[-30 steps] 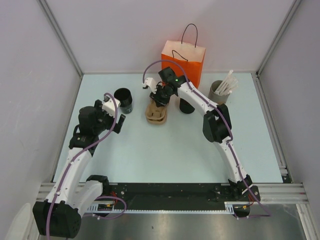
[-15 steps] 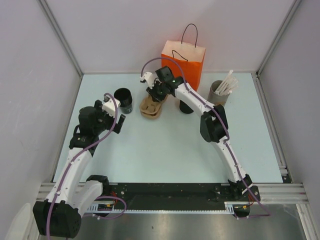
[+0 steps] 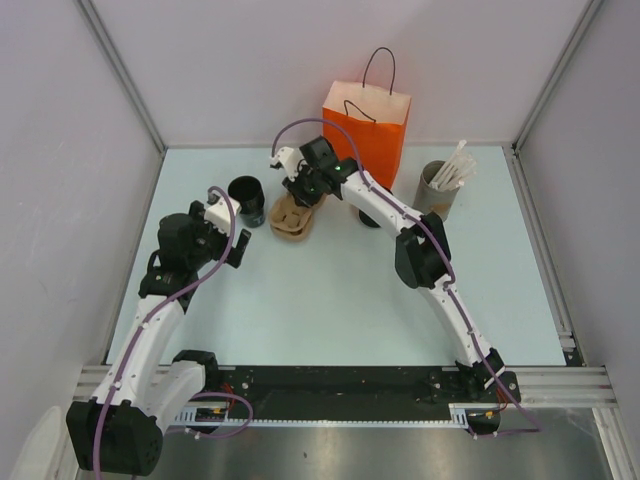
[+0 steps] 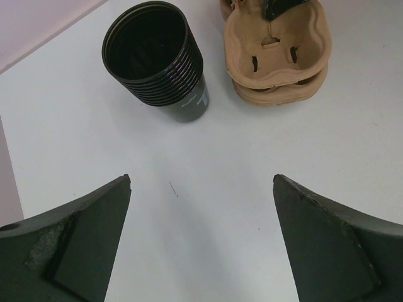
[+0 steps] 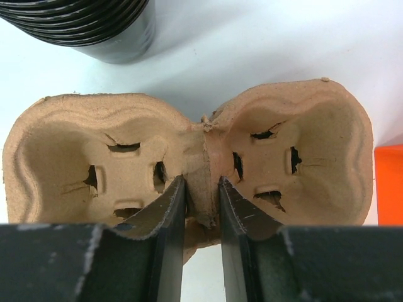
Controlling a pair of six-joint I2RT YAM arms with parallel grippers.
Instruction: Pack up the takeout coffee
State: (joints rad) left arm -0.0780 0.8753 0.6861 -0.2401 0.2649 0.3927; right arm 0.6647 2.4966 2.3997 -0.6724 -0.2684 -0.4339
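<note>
The top camera sits above and behind my bases, looking down and forward from far off, with the pulp cup carrier (image 3: 292, 217) towards the back of its view. My left wrist camera looks down past my left gripper (image 4: 201, 179) from some way short of the pulp cup carrier, while my right wrist camera looks past my right gripper (image 5: 201, 189) so close that it fills the frame. All three share it and the stack of black cups (image 3: 247, 198) beside it.

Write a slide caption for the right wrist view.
Right gripper pinches the centre ridge of the pulp cup carrier, stacked black cups beside it.
</note>
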